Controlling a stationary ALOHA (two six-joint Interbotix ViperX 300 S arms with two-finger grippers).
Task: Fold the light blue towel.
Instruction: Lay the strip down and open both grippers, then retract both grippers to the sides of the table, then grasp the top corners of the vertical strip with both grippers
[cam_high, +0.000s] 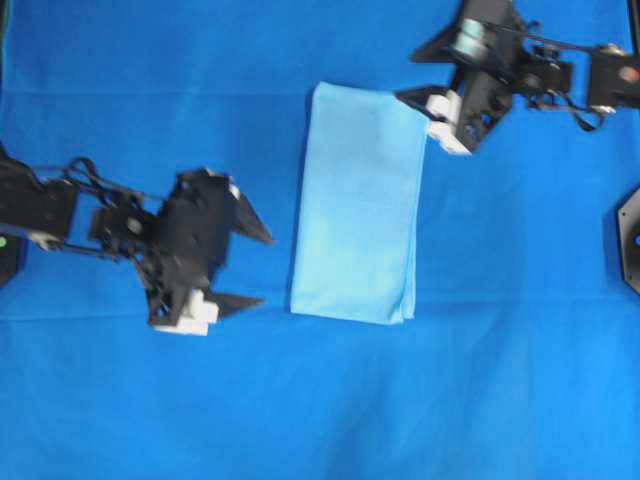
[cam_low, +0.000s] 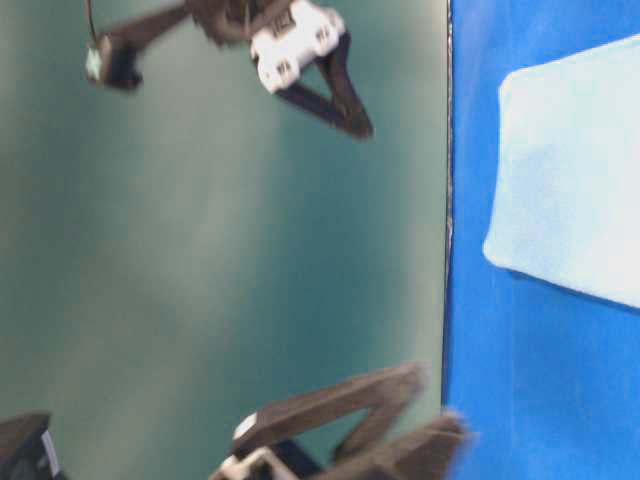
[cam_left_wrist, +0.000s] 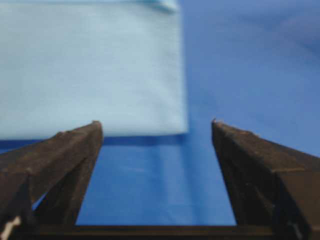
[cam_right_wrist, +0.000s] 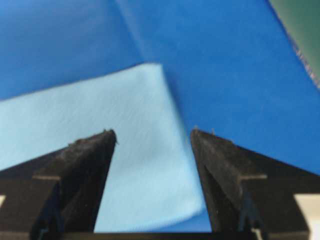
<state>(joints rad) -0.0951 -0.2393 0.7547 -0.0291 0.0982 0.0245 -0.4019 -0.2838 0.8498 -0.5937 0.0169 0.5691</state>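
Note:
The light blue towel (cam_high: 355, 205) lies flat as a tall folded rectangle in the middle of the table, layered edges along its right side. My left gripper (cam_high: 266, 270) stands open just left of its lower half, not touching it. In the left wrist view the towel (cam_left_wrist: 90, 70) has one corner ahead of the open, empty left gripper (cam_left_wrist: 155, 125). My right gripper (cam_high: 420, 115) hangs open over the towel's upper right corner. In the right wrist view that corner of the towel (cam_right_wrist: 100, 125) lies under the spread right gripper (cam_right_wrist: 152, 132), which holds nothing.
A darker royal-blue table cloth (cam_high: 520, 380) covers the whole table. A black fixture (cam_high: 630, 240) sits at the right edge, another black part (cam_high: 5, 255) at the left edge. The table-level view shows the towel (cam_low: 570, 170) and a green wall (cam_low: 200, 250).

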